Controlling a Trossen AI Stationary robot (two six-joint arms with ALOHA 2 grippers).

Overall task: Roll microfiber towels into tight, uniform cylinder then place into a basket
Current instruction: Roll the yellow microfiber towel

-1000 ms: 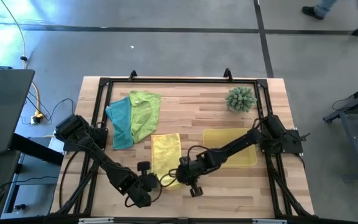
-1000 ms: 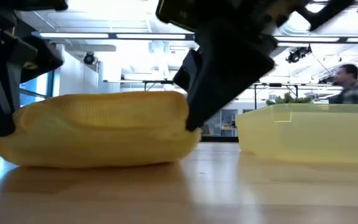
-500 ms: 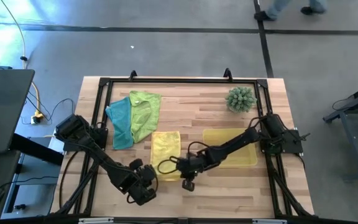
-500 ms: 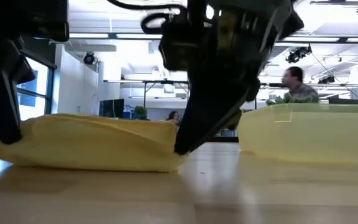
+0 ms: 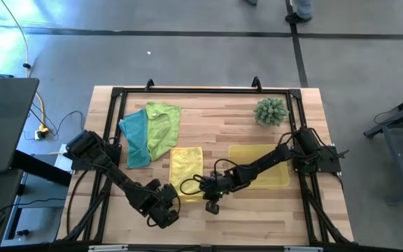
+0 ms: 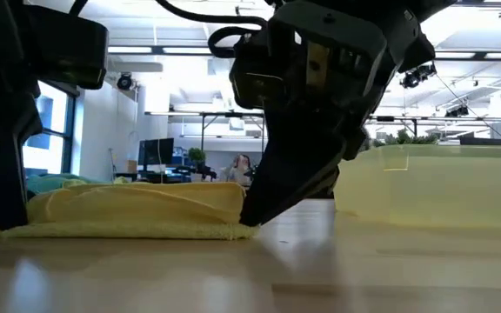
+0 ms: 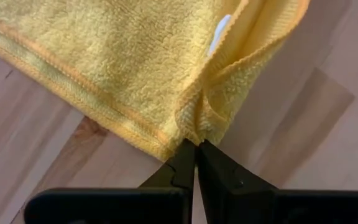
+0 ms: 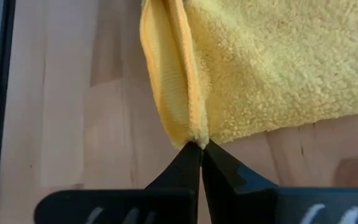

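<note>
The yellow towel [image 5: 186,168] lies flat on the table left of the basket [image 5: 266,175], its near end doubled into layers [image 6: 137,213]. My left gripper [image 5: 175,193] is shut on its near-left corner and my right gripper [image 5: 200,187] on its near-right corner, both low at the table. The teal towel [image 5: 134,138] and the lime green towel [image 5: 164,126] lie overlapping at the far left, touched by no gripper. My left gripper pinches the towel's near-left corner [image 7: 194,127] between its two fingers, where several hemmed layers bunch together. The fingers slant down from the near-left side. The corner lies on the table and the cloth is slack. My right gripper pinches the towel's near-right corner [image 8: 194,132] between its two fingers, at a folded edge of more than one layer. The fingers [image 6: 263,196] slant down from the right. The corner rests on the table and the cloth is slack.
A spiky green ball plant [image 5: 271,110] stands at the far right, beyond the basket. A black frame rail [image 5: 201,89] runs around the table's edges. Bare wood lies between the towel and the near edge. People walk on the floor beyond the table.
Both grippers have gone toward the table's far edge and down, keeping hold of the yellow towel's near corners. The towel's near end, which stood up as a bulging hump, now lies low and flat on the table; its far end has stayed put.
</note>
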